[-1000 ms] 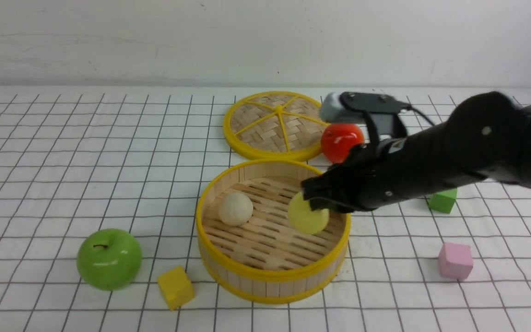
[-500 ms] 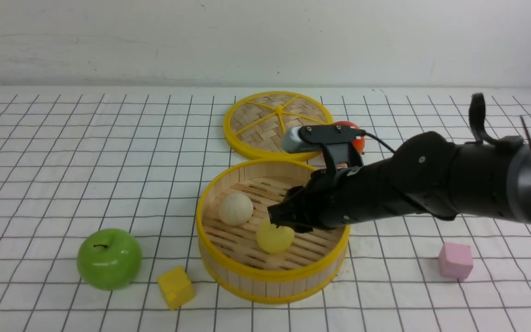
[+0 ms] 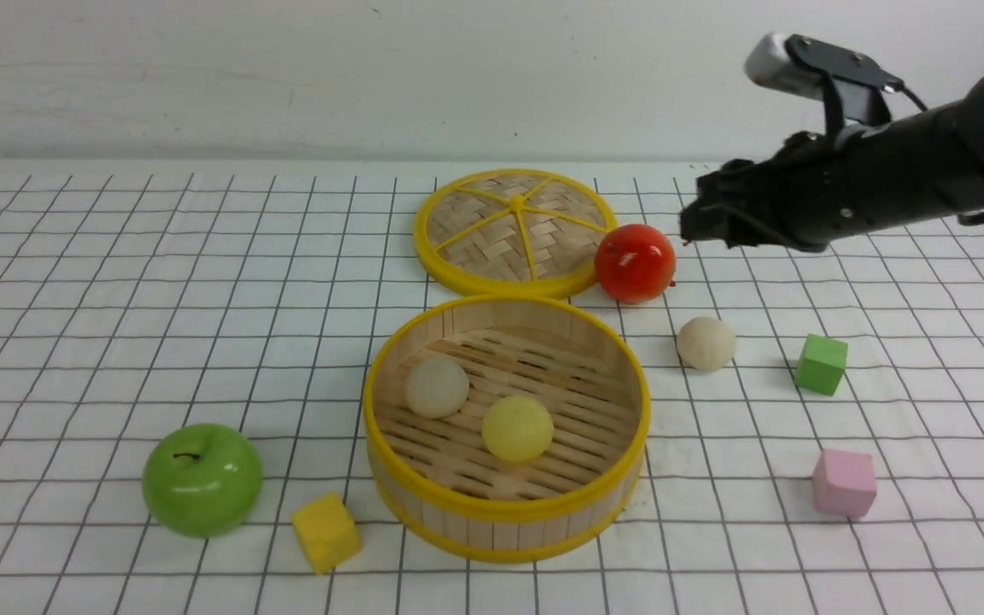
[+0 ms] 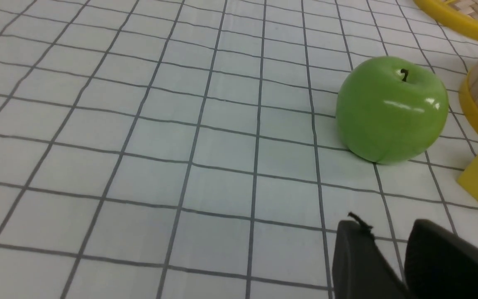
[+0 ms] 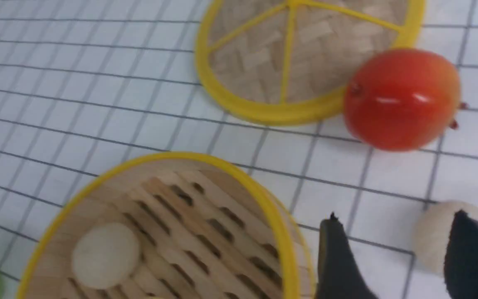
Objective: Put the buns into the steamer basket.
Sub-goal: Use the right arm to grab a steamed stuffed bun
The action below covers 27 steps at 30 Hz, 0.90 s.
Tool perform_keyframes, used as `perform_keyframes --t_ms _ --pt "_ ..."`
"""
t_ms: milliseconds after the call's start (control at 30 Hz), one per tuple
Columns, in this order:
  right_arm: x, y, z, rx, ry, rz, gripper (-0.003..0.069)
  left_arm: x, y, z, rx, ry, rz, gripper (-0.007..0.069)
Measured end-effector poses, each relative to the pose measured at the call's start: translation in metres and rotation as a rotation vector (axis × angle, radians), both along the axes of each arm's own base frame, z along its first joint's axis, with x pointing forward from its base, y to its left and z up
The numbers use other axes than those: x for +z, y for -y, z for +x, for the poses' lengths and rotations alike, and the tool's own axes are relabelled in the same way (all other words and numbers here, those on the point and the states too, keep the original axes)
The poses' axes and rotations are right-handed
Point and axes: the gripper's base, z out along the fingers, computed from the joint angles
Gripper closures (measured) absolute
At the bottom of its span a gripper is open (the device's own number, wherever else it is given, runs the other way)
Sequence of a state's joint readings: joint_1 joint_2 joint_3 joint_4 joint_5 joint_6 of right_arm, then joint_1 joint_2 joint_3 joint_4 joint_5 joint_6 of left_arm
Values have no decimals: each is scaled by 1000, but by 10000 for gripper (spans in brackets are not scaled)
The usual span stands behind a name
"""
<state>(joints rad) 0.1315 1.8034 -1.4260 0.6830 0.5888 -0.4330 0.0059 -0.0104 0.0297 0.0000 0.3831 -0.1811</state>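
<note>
The steamer basket (image 3: 505, 514) stands at the middle front of the table. In it lie a cream bun (image 3: 436, 386) and the pale yellow bun (image 3: 517, 428). The other cream bun (image 3: 705, 343) lies on the table to the basket's right. My right gripper (image 3: 693, 224) hangs in the air behind and above that bun, open and empty. In the right wrist view its fingers (image 5: 334, 253) stand wide apart, with the loose bun (image 5: 432, 232) partly behind one of them. The basket rim (image 5: 239, 174) and the bun inside (image 5: 105, 254) also show there. My left gripper (image 4: 388, 226) is empty, jaws close together, low over the table.
A glossy red fruit (image 3: 635, 262) and a flat woven disc (image 3: 513, 231) lie behind the basket. A green apple (image 3: 202, 480) and a yellow cube (image 3: 325, 531) sit front left. A green cube (image 3: 821, 364) and a pink cube (image 3: 844, 483) sit right.
My right gripper lowered the yellow bun into the basket, let it go, then rose and pulled back to the right. The loose cream bun came into view.
</note>
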Motion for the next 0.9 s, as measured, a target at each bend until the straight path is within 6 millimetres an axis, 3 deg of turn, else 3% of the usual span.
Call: perform_keyframes --t_ms 100,333,700,900 --pt "-24 7 19 17 -131 -65 350 0 0 0 0 0 0 442" --pt "-63 -3 47 -23 -280 -206 383 0 0 0 0 -1 0 438" --pt "-92 -8 62 -69 -283 -225 408 0 0 0 0 -1 0 425" --pt "-96 -9 63 -67 -292 -227 541 0 0 0 0 -1 0 419"
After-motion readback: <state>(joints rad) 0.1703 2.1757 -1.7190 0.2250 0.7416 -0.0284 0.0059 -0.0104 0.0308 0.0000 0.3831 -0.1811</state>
